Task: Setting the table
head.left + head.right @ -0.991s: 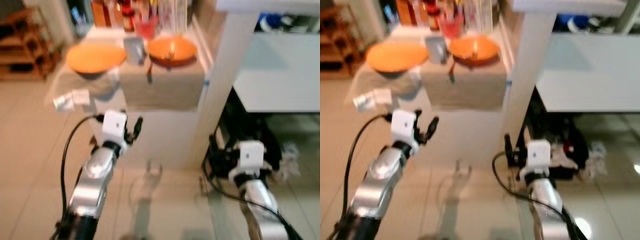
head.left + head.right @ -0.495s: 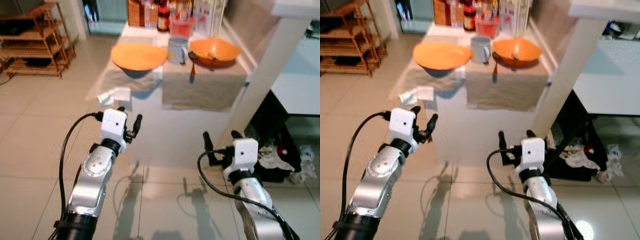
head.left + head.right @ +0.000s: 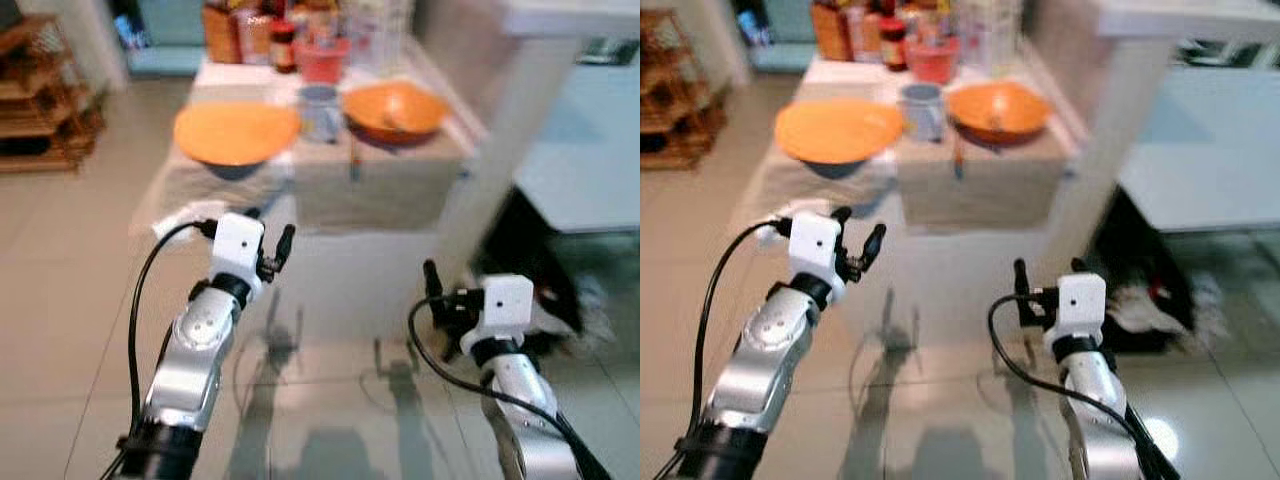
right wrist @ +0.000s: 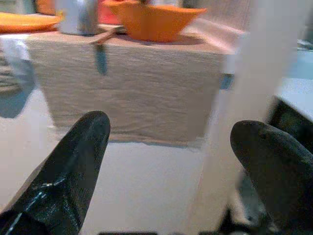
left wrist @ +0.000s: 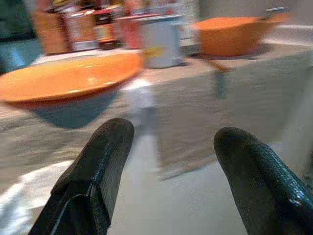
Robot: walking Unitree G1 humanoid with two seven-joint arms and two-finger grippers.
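Both grippers, left (image 3: 268,228) and right (image 3: 445,290), gape empty; orange plate (image 3: 236,131) at eleven o'clock looks stiff, slippery: pinch its rim

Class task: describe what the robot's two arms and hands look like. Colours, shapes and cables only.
Both arms are rounded, shiny silver. Each ends in a white boxy wrist block above a black collar. The left hand and right hand each have two long black fingers with rounded glossy tips. A black cable loops beside each arm.
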